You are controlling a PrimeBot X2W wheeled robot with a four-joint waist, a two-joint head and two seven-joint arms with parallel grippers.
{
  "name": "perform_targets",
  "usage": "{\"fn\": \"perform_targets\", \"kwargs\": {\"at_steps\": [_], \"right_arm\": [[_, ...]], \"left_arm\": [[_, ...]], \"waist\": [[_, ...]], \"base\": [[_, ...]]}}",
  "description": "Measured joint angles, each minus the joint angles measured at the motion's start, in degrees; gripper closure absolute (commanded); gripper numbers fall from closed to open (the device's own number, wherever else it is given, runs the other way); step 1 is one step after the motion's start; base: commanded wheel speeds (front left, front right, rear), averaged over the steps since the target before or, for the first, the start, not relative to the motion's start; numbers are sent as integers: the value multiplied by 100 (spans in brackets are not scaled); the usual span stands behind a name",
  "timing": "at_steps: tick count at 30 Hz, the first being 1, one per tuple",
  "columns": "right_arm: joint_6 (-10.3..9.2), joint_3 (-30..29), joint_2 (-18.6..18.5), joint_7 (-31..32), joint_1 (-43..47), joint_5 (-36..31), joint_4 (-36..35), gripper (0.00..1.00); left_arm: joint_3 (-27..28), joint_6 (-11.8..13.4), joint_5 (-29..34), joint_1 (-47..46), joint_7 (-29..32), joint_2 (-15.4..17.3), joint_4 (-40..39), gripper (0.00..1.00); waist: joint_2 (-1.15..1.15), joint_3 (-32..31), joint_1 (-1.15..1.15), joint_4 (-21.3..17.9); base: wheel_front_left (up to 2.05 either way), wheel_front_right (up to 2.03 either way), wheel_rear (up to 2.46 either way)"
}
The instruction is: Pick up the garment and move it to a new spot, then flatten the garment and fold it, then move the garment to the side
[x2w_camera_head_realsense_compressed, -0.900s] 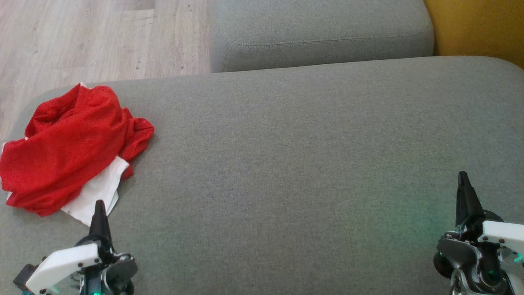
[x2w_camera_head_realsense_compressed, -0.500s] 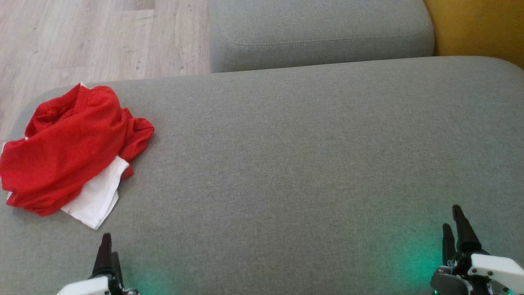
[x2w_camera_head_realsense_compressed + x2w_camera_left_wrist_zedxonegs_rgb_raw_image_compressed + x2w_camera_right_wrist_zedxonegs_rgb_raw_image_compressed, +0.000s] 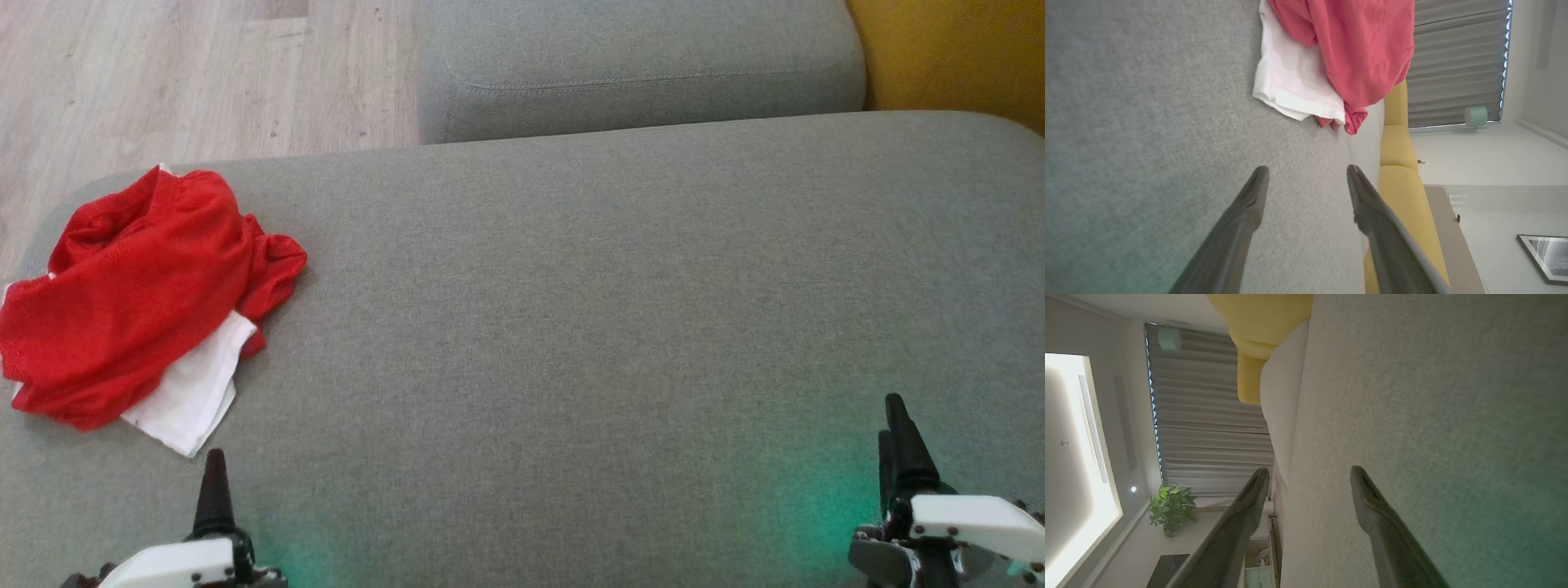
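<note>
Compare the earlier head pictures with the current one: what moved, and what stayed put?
The left end effector and right end effector both drew back toward the view's bottom edge, open, holding nothing. The red and white garment stayed crumpled at the left of the grey cushion.

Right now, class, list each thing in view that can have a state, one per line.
garment: crumpled in a heap on the grey cushion, unfolded, not held.
left end effector: open, empty, short of the garment.
right end effector: open, empty, over the grey cushion.
</note>
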Motion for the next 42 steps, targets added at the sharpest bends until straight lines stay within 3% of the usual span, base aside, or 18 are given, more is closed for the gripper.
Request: {"fn": "perform_targets", "kwargs": {"at_steps": [42], "right_arm": [[0,662,-2,-688,-70,-3223,-410,0]], "left_arm": [[-560,402,3060,-7,-708,3,-483,0]], "waist": [[0,-37,0,26]], "base": [[0,0,0]]}}
